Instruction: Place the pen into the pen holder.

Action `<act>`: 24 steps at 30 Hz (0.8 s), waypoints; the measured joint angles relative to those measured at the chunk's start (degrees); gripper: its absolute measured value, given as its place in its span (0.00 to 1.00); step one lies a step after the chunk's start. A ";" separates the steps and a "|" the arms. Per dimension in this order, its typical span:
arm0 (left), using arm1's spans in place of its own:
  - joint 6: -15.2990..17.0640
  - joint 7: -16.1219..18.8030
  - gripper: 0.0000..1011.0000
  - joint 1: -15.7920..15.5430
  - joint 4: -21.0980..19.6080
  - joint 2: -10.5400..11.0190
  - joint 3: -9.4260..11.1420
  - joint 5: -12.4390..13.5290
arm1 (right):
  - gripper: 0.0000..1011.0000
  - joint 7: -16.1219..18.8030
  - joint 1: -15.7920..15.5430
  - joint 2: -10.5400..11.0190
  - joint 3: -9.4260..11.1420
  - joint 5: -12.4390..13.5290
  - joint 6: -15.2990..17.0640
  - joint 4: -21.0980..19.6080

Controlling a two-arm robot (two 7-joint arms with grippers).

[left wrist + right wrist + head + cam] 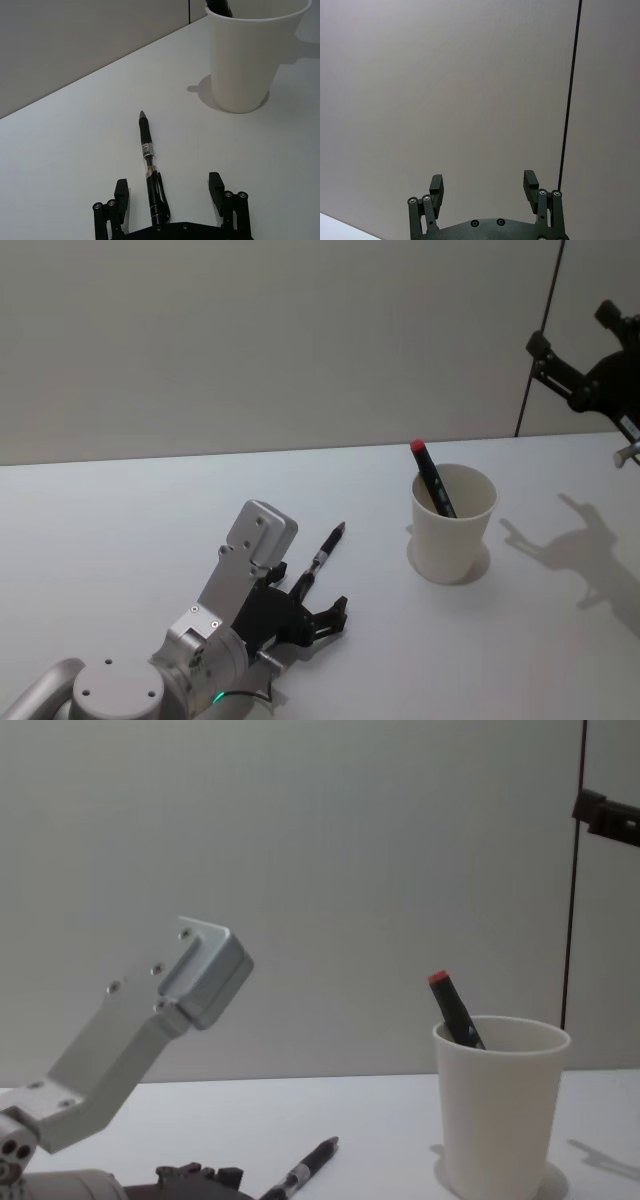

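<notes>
Fingers (pixel 120 189) of the left gripper (pixel 168 182) are seen spread apart, low over the white table (pixel 130 520), and nothing is clamped by them. The black pen (pixel 149 165) is laid flat on the table, with its clipped rear end resting in the gap between the two fingers. It lies closer to one finger than to the other, and no contact with either can be made out. The rest of its barrel extends past the fingertips, and its tip is pointed away from the gripper. In the head view the same pen (pixel 322 558) is shown reaching forward from the left gripper (pixel 312 592) at a slant toward the robot's right.

The pen holder (pixel 453 525), a plain white paper cup with a rolled rim, is stood upright on the table well beyond the fingertips, to the right of the line along which the pen points and apart from the pen's tip. A second, red-capped pen (pixel 432 478) is leaned inside it, with the cap above the rim.

The right gripper (pixel 483 178) is held up in the air in front of the pale wall (pixel 445 90), off to the right of the cup; its fingers are likewise apart, and nothing lies between them.
</notes>
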 joint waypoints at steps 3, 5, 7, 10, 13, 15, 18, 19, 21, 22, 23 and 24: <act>-0.02 0.00 0.99 0.00 -0.02 0.00 0.00 0.00 | 0.99 0.00 0.00 0.00 0.00 0.00 0.00 0.00; -0.04 0.00 0.99 0.00 -0.03 0.00 0.00 0.00 | 0.99 0.00 0.00 0.00 0.00 0.00 0.00 0.00; -0.05 0.00 0.99 0.00 -0.03 0.00 0.00 0.00 | 0.99 0.00 0.00 0.00 0.00 0.00 0.00 0.00; -0.07 0.00 0.99 0.00 -0.05 0.00 0.00 0.00 | 0.99 0.00 0.00 0.00 0.00 0.00 0.00 0.00; -0.07 0.00 0.99 0.00 -0.06 0.00 0.00 0.00 | 0.99 0.00 -0.01 0.00 0.00 0.00 0.00 0.00; -0.08 0.00 0.99 0.00 -0.06 0.00 0.00 0.00 | 0.99 0.00 0.00 0.00 0.00 0.00 0.00 0.00; -0.08 0.00 0.99 0.00 -0.06 0.00 0.00 0.00 | 0.99 0.00 -0.01 0.00 0.00 0.00 0.00 0.00; -0.08 0.00 0.99 0.00 -0.06 0.00 0.00 0.01 | 0.99 0.00 0.00 0.00 0.00 0.00 0.00 0.00; -0.08 0.00 0.99 0.00 -0.06 0.00 0.00 0.01 | 0.99 0.00 0.00 0.00 0.00 0.00 0.00 0.00; -0.08 0.00 0.99 0.00 -0.06 0.00 0.00 0.02 | 0.99 0.00 0.00 0.00 0.00 0.00 0.00 0.00; -0.08 0.00 0.99 0.00 -0.06 0.00 0.00 0.04 | 0.99 0.00 0.00 0.00 0.00 0.00 0.00 0.00; -0.08 0.00 0.99 0.00 -0.06 -0.01 0.00 0.06 | 0.99 0.00 0.00 0.00 0.00 0.00 0.00 0.00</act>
